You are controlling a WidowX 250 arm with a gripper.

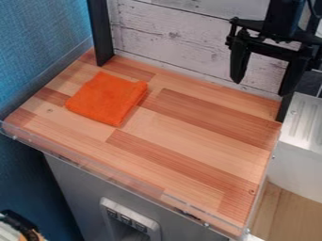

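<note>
The black gripper hangs at the upper right, above the back right part of the wooden counter. Its two fingers are spread wide apart and point down, with nothing between them. An orange cloth, folded into a rough square, lies flat on the counter's left part, well to the left of the gripper and apart from it.
A black post rises at the counter's back left, before a whitewashed plank wall. A clear raised strip runs along the front edge. Right of the counter stands a white ribbed surface. A blue wall bounds the left.
</note>
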